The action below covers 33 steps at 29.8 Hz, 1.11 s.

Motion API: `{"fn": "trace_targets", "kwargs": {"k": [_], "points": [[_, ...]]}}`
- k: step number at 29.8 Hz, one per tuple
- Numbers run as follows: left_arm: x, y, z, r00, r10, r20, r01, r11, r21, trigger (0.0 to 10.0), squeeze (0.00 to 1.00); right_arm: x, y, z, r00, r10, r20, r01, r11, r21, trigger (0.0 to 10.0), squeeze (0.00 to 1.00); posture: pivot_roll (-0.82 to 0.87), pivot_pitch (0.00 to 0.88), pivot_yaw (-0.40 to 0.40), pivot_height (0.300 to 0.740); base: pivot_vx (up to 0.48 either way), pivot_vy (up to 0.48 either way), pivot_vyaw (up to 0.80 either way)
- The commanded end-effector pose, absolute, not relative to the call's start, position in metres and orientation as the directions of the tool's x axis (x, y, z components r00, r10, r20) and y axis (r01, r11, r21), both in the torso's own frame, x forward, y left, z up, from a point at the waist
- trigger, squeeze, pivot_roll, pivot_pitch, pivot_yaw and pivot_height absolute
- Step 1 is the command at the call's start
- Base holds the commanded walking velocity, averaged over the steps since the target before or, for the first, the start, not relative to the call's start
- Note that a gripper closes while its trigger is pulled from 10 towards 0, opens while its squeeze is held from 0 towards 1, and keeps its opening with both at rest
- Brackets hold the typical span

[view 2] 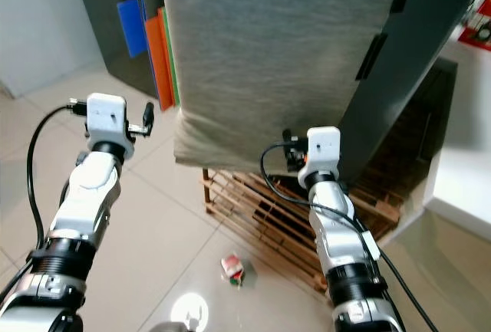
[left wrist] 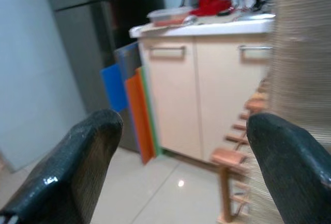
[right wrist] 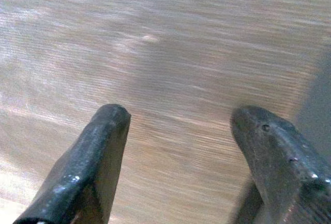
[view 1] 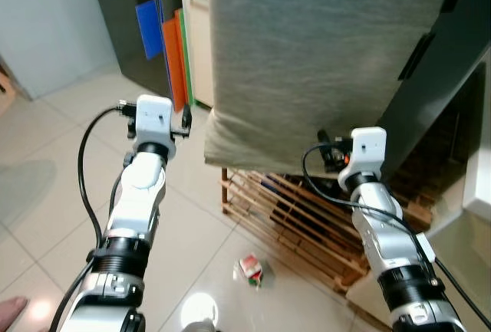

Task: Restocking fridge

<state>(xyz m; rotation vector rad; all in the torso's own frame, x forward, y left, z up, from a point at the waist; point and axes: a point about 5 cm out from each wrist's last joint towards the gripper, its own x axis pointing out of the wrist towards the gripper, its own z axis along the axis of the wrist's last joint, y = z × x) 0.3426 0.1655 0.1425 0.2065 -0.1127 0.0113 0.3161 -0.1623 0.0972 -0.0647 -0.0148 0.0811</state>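
Both arms raised before a grey cloth (view 1: 322, 56) draped over a wooden rack (view 1: 307, 225). Left pincer (left wrist: 181, 167) wide, empty, facing a cabinet (left wrist: 207, 94) whose worktop (left wrist: 207, 27) bears a shallow tray (left wrist: 169, 16), contents unclear. Right pincer (right wrist: 181, 157) wide, empty, close to the cloth. A small red-and-green carton (view 1: 251, 270) lies on the tiled floor (view 1: 54, 194) between the arms, just beside the rack.

Camera placement, four views.
We note both head eyes look down on one grey cloth (view 1: 307, 56); our right wrist faces it closely, left wrist faces cabinets (left wrist: 201, 94) beyond.
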Motion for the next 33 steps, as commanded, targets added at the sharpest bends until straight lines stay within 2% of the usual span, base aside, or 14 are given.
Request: {"fn": "trace_targets", "kwargs": {"k": [1,10,17,23,33], "points": [[0.341,0.157,0.142,0.994,-0.03,0.11,0.007,0.98,0.197,10.0,0.0,0.314,-0.178,0.098,1.0,0.029,0.008,-0.028,0.997,-0.07,10.0,0.0,0.14,0.042,-0.015,0.74,0.461,0.0,0.0],[0.343,0.161,0.143,0.994,-0.023,0.11,0.0,0.978,0.209,10.0,0.0,0.311,-0.179,0.095,1.0,0.026,-0.004,-0.027,0.997,-0.067,10.0,0.0,0.13,0.048,-0.013,0.74,0.461,0.0,0.0],[0.34,0.148,0.14,0.993,-0.078,0.09,0.054,0.968,0.247,10.0,0.0,0.309,-0.179,0.093,0.999,0.029,-0.014,-0.029,0.998,-0.063,10.0,0.0,0.14,0.044,-0.015,0.74,0.0,0.0,0.0],[0.337,0.143,0.136,0.99,-0.117,0.077,0.1,0.976,0.195,10.0,0.0,0.308,-0.178,0.093,1.0,0.03,-0.006,-0.03,0.998,-0.056,10.0,0.0,0.14,0.033,-0.018,0.74,0.0,0.0,0.0],[0.336,0.14,0.134,0.987,-0.147,0.061,0.134,0.974,0.181,10.0,0.0,0.307,-0.179,0.09,0.999,0.038,-0.019,-0.039,0.998,-0.058,10.0,0.0,0.14,0.017,-0.02,0.74,0.0,0.48,-0.72]]}}
